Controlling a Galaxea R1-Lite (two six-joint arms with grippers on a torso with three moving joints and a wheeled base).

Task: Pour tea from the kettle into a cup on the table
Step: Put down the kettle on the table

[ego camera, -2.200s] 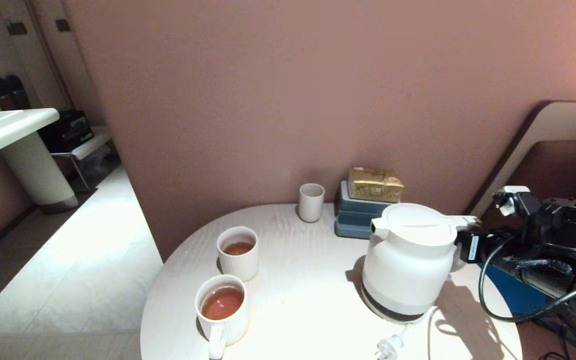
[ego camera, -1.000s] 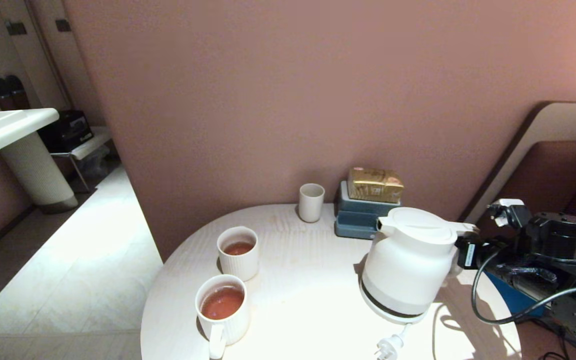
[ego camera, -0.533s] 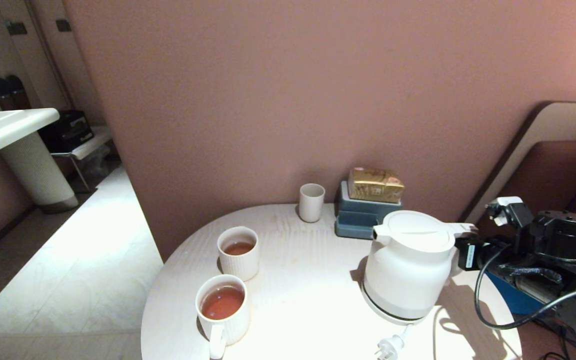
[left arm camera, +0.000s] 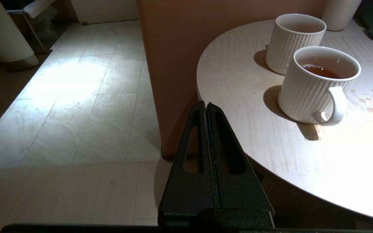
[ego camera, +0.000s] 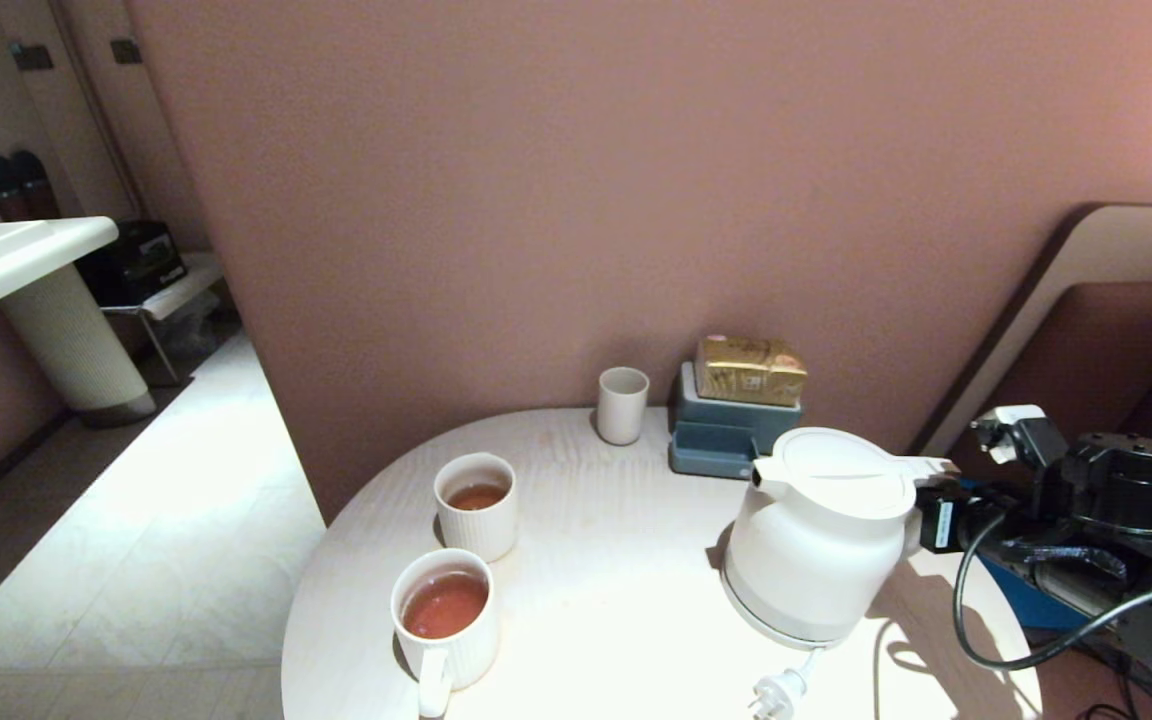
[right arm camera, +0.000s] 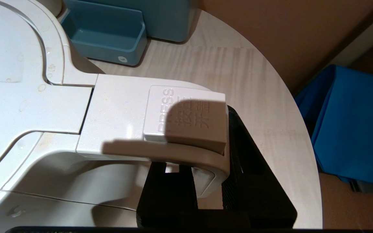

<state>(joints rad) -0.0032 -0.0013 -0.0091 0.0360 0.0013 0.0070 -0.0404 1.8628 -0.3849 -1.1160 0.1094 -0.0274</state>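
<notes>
Jaws: my right gripper is clamped on the kettle handle, one finger each side of the loop, at the table's right edge. My left gripper is pressed shut, holding nothing, parked off the table's left rim above the floor.

Kettle sits on its base on the table's right part, slightly tilted, spout toward the left; plug lying loose at the near edge.

Count: one kettle, three cups. Two ribbed cups hold reddish tea, the mug nearest me and a second cup just behind it. A third cup stands by the wall. One blue box beside it with one gold packet on top.

Table is round, pale wood grain, with a few drops near the mug. Pink wall behind, pale tiled floor left, sink far left.
</notes>
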